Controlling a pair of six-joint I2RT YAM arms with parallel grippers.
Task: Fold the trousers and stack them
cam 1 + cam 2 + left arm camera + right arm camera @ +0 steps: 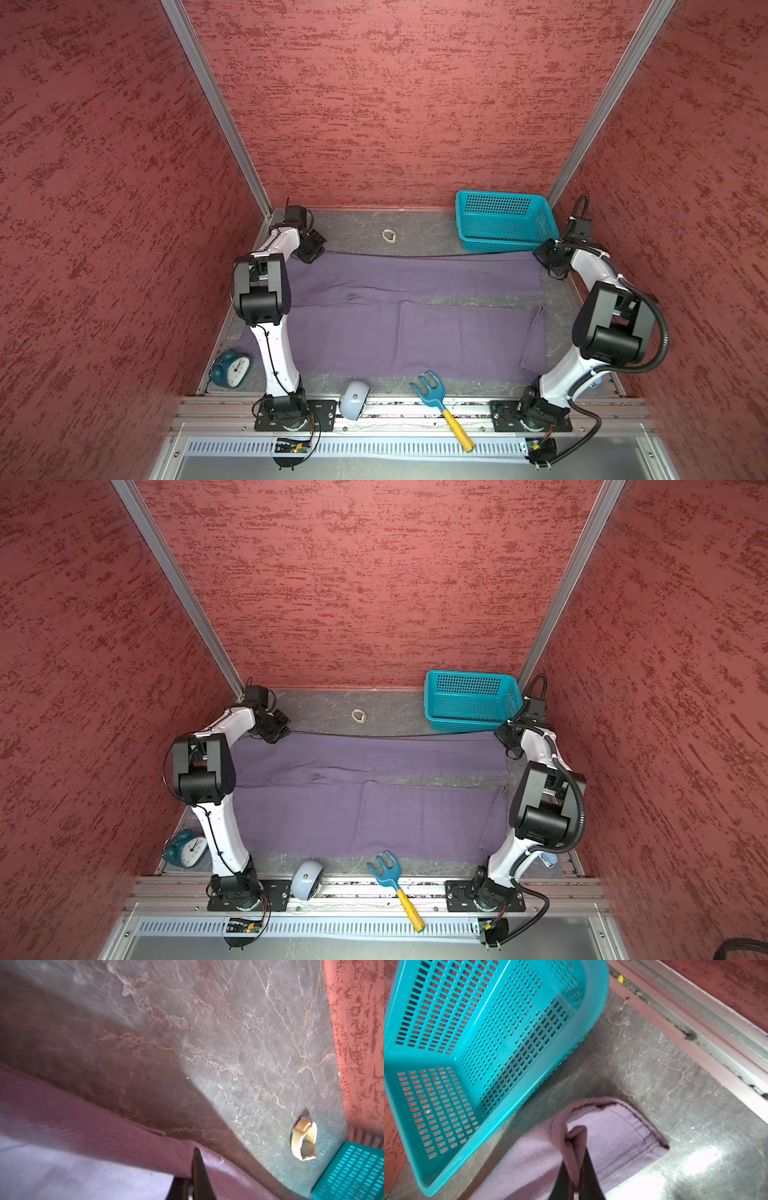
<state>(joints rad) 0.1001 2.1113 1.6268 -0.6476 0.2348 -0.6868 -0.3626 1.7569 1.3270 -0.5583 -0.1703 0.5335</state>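
The purple-lavender trousers (395, 332) (353, 808) lie spread flat across the table in both top views. The waist is at the left and the two legs run to the right. My left gripper (311, 250) (274, 731) sits at the far left corner of the cloth. In the left wrist view its jaws (192, 1169) are shut on a raised fold of the trousers' edge (104, 1136). My right gripper (549, 261) (510, 742) is at the far right end of the far leg. In the right wrist view it (577, 1167) is shut on a pinch of the hem (612, 1136).
A teal basket (505, 222) (477, 1043) stands at the back right, close to my right gripper. A beige watch (389, 236) (304, 1140) lies behind the trousers. At the front are a teal alarm clock (230, 368), a pale blue rounded object (353, 399) and a blue rake (440, 399).
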